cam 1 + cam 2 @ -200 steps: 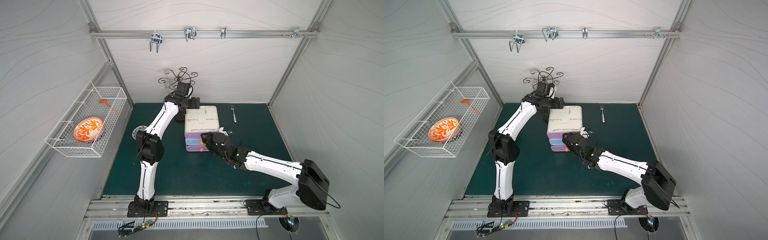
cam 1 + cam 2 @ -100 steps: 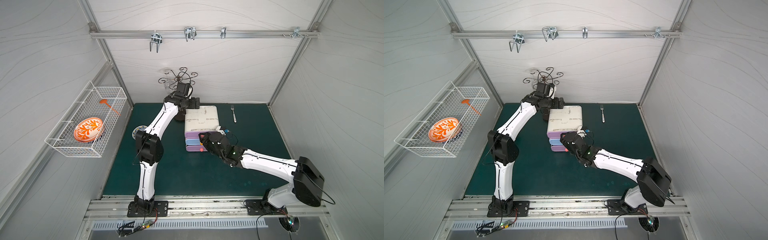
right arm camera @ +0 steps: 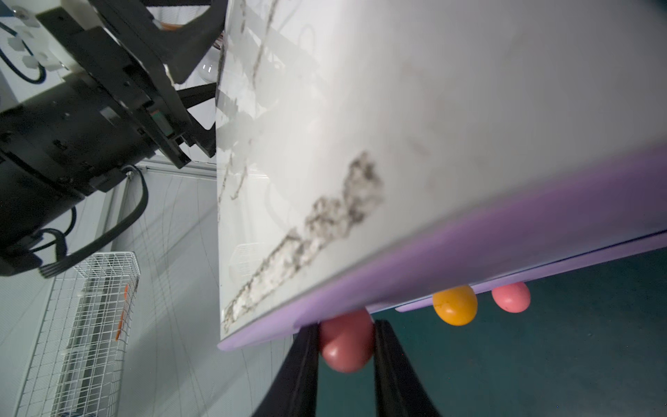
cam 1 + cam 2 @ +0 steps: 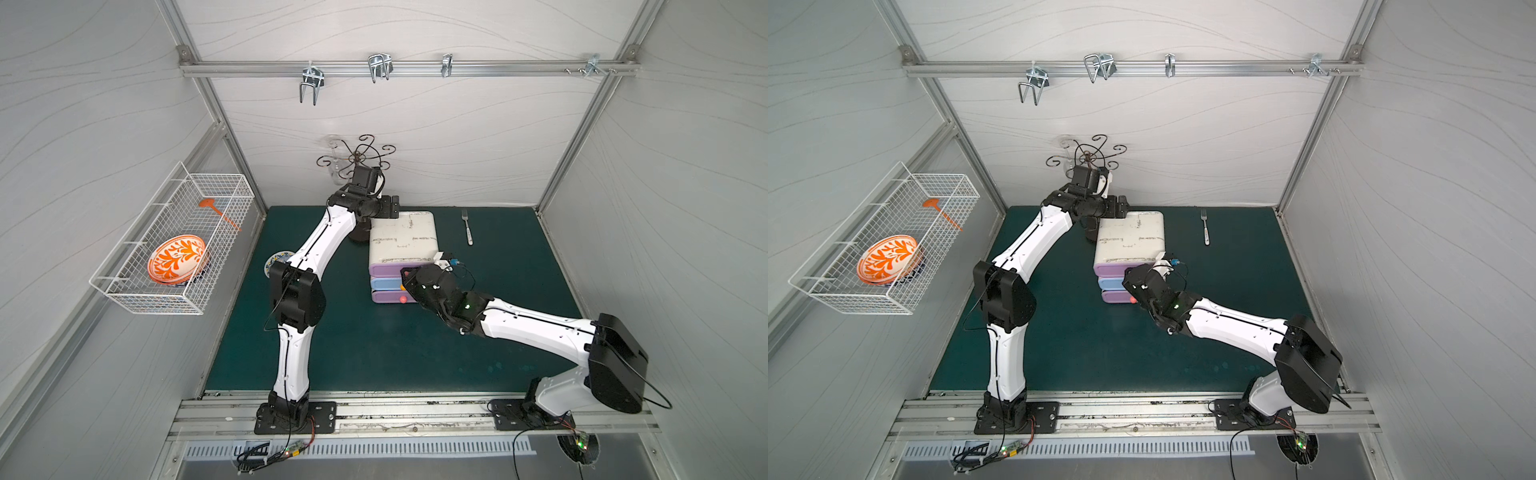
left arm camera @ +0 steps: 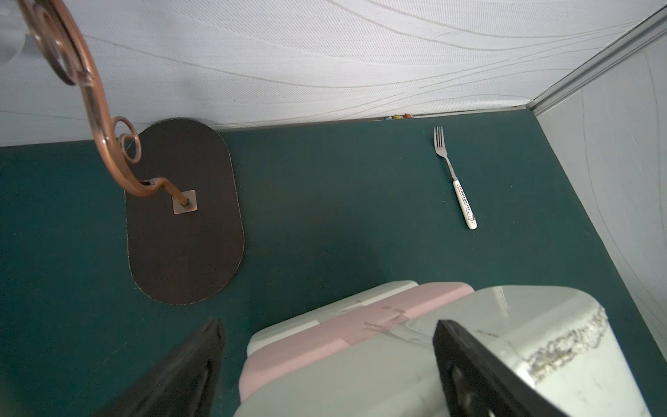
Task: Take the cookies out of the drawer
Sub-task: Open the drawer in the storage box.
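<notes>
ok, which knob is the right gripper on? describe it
On the green mat stands a white three-drawer unit. The pink-red knob is on its top purple drawer, between the fingers of the right gripper; the orange knob and lower pink knob sit on drawers below.

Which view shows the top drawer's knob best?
Right wrist view: the top drawer's knob sits close-up between the fingers of the right pincer. Both top views hide it under that pincer; the left wrist view misses it.

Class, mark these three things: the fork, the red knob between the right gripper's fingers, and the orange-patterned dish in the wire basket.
fork point(image 5: 464, 204): left wrist view, on its white handle.
red knob point(image 3: 346, 343): right wrist view, on its rounded front.
orange-patterned dish point(image 4: 176, 257): in a top view, on its patterned face.
</notes>
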Action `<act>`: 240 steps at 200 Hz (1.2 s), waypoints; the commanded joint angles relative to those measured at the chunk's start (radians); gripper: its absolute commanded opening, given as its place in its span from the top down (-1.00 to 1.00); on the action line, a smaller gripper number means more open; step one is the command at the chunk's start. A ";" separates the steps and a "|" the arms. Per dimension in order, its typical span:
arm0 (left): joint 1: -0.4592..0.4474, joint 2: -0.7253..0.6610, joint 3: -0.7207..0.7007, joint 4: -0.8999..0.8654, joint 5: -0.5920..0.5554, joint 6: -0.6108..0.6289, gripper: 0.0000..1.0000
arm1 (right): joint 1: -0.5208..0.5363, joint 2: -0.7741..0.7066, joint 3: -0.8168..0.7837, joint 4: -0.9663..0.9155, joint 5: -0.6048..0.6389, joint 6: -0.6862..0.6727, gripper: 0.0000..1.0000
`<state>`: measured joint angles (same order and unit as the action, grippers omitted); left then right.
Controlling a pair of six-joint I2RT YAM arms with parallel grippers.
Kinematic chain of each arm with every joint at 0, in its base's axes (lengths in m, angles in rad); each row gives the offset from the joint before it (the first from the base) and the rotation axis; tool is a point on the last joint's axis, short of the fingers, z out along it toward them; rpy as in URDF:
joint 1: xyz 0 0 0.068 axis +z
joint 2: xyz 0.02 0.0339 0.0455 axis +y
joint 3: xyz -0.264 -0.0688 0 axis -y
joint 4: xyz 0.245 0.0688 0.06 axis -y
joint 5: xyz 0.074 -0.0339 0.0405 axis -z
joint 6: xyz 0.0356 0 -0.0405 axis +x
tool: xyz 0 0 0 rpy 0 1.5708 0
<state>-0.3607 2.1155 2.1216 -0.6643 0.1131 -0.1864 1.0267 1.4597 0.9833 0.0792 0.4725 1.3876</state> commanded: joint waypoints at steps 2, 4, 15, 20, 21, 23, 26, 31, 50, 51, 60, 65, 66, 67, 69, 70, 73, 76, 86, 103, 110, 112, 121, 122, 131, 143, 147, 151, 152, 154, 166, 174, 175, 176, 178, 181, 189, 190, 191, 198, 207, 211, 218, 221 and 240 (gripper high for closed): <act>-0.001 -0.010 -0.025 -0.105 0.004 0.033 -0.90 | 0.025 -0.007 0.012 -0.001 0.048 -0.011 0.54; -0.001 -0.010 -0.024 -0.104 0.004 0.033 -0.90 | 0.026 -0.008 0.010 -0.001 0.049 -0.011 0.54; -0.001 -0.008 -0.024 -0.104 0.005 0.032 -0.91 | 0.034 -0.012 0.001 -0.001 0.052 -0.005 0.56; -0.001 -0.007 -0.025 -0.104 0.004 0.033 -0.91 | 0.038 -0.014 -0.004 -0.002 0.053 -0.001 0.56; -0.001 -0.007 -0.024 -0.104 0.004 0.032 -0.91 | 0.039 -0.014 -0.005 -0.002 0.054 0.000 0.57; -0.001 -0.006 -0.024 -0.105 0.002 0.032 -0.91 | 0.040 -0.014 -0.008 -0.002 0.055 0.001 0.57; -0.001 -0.005 -0.023 -0.105 0.002 0.031 -0.91 | 0.043 -0.017 -0.011 -0.001 0.058 0.003 0.58; -0.001 -0.004 -0.024 -0.106 -0.002 0.030 -0.91 | 0.047 -0.019 -0.016 -0.001 0.060 0.006 0.60; -0.001 -0.003 -0.024 -0.107 -0.005 0.028 -0.91 | 0.059 -0.036 -0.034 -0.006 0.067 0.011 0.63; -0.001 -0.002 -0.024 -0.107 -0.004 0.028 -0.91 | 0.060 -0.037 -0.035 -0.007 0.067 0.011 0.63; -0.001 -0.002 -0.024 -0.106 -0.005 0.025 -0.91 | 0.068 -0.046 -0.037 -0.021 0.071 0.011 0.64; -0.001 0.000 -0.024 -0.107 -0.005 0.025 -0.91 | 0.073 -0.051 -0.039 -0.026 0.072 0.010 0.65; -0.001 -0.001 -0.024 -0.106 -0.006 0.025 -0.91 | 0.074 -0.052 -0.039 -0.027 0.073 0.011 0.65; -0.001 -0.001 -0.024 -0.106 -0.006 0.025 -0.91 | 0.075 -0.053 -0.040 -0.029 0.073 0.011 0.65; -0.001 0.000 -0.025 -0.106 -0.006 0.024 -0.91 | 0.076 -0.054 -0.041 -0.029 0.074 0.011 0.65; -0.001 0.000 -0.025 -0.106 -0.007 0.024 -0.91 | 0.078 -0.055 -0.042 -0.030 0.074 0.011 0.65; -0.001 0.000 -0.024 -0.106 -0.007 0.023 -0.91 | 0.081 -0.058 -0.043 -0.034 0.075 0.012 0.65; -0.001 0.001 -0.023 -0.107 -0.007 0.022 -0.91 | 0.085 -0.062 -0.043 -0.039 0.077 0.014 0.65; -0.001 0.002 -0.024 -0.106 -0.009 0.022 -0.91 | 0.101 -0.073 -0.051 -0.052 0.082 0.018 0.65; -0.001 0.001 -0.025 -0.106 -0.007 0.021 -0.91 | 0.137 -0.095 -0.070 -0.080 0.105 0.040 0.65; -0.001 0.002 -0.024 -0.106 -0.007 0.019 -0.91 | 0.151 -0.105 -0.081 -0.082 0.112 0.048 0.65; -0.001 0.002 -0.024 -0.106 -0.007 0.019 -0.91 | 0.154 -0.108 -0.084 -0.084 0.113 0.051 0.65; -0.001 0.003 -0.025 -0.106 -0.006 0.021 -0.91 | 0.174 -0.120 -0.095 -0.096 0.124 0.063 0.65; -0.001 0.002 -0.025 -0.105 -0.006 0.021 -0.91 | 0.176 -0.122 -0.096 -0.097 0.126 0.064 0.65; -0.001 0.002 -0.024 -0.107 -0.009 0.022 -0.91 | 0.195 -0.136 -0.106 -0.119 0.141 0.085 0.64; -0.001 0.001 -0.026 -0.107 -0.010 0.025 -0.91 | 0.219 -0.155 -0.131 -0.119 0.165 0.114 0.64; -0.001 0.001 -0.025 -0.107 -0.010 0.025 -0.91 | 0.222 -0.161 -0.139 -0.115 0.167 0.117 0.64; -0.001 0.001 -0.027 -0.107 -0.009 0.025 -0.91 | 0.227 -0.168 -0.144 -0.116 0.170 0.118 0.64; -0.001 0.002 -0.028 -0.107 -0.009 0.025 -0.91 | 0.228 -0.169 -0.144 -0.117 0.171 0.119 0.64; -0.001 0.002 -0.028 -0.107 -0.010 0.025 -0.91 | 0.231 -0.171 -0.145 -0.120 0.172 0.119 0.64; -0.001 0.003 -0.029 -0.106 -0.010 0.024 -0.91 | 0.243 -0.183 -0.142 -0.154 0.187 0.126 0.64; -0.001 0.003 -0.028 -0.107 -0.009 0.022 -0.91 | 0.251 -0.190 -0.143 -0.161 0.191 0.120 0.64; -0.001 0.003 -0.030 -0.107 -0.009 0.022 -0.91 | 0.252 -0.191 -0.143 -0.162 0.191 0.120 0.64; -0.001 0.003 -0.030 -0.107 -0.007 0.022 -0.91 | 0.253 -0.192 -0.143 -0.162 0.192 0.119 0.64; -0.001 0.004 -0.030 -0.107 -0.006 0.022 -0.91 | 0.255 -0.192 -0.142 -0.164 0.193 0.119 0.64; -0.001 0.003 -0.031 -0.107 -0.005 0.022 -0.91 | 0.256 -0.194 -0.140 -0.167 0.194 0.120 0.64; -0.001 0.006 -0.029 -0.106 -0.004 0.021 -0.92 | 0.262 -0.197 -0.140 -0.175 0.198 0.120 0.64; -0.001 0.005 -0.028 -0.107 -0.005 0.021 -0.92 | 0.262 -0.197 -0.140 -0.177 0.199 0.120 0.63; -0.001 0.006 -0.028 -0.107 -0.005 0.020 -0.92 | 0.263 -0.198 -0.140 -0.177 0.199 0.120 0.63; -0.001 0.005 -0.029 -0.106 -0.007 0.019 -0.92 | 0.267 -0.199 -0.140 -0.182 0.204 0.124 0.63; -0.002 0.005 -0.028 -0.107 -0.008 0.019 -0.92 | 0.274 -0.197 -0.141 -0.188 0.208 0.135 0.63; -0.001 0.006 -0.028 -0.107 -0.009 0.019 -0.92 | 0.277 -0.197 -0.143 -0.187 0.209 0.138 0.63; -0.001 0.005 -0.029 -0.107 -0.009 0.020 -0.92 | 0.283 -0.196 -0.141 -0.187 0.210 0.140 0.63; -0.001 0.005 -0.029 -0.106 -0.008 0.021 -0.92 | 0.285 -0.194 -0.140 -0.188 0.213 0.142 0.63; -0.001 0.003 -0.028 -0.108 -0.009 0.021 -0.92 | 0.304 -0.191 -0.128 -0.216 0.223 0.153 0.63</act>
<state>-0.3595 2.1155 2.1181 -0.6628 0.1120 -0.1905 1.3022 1.2797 0.8444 -0.0650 0.6609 1.5196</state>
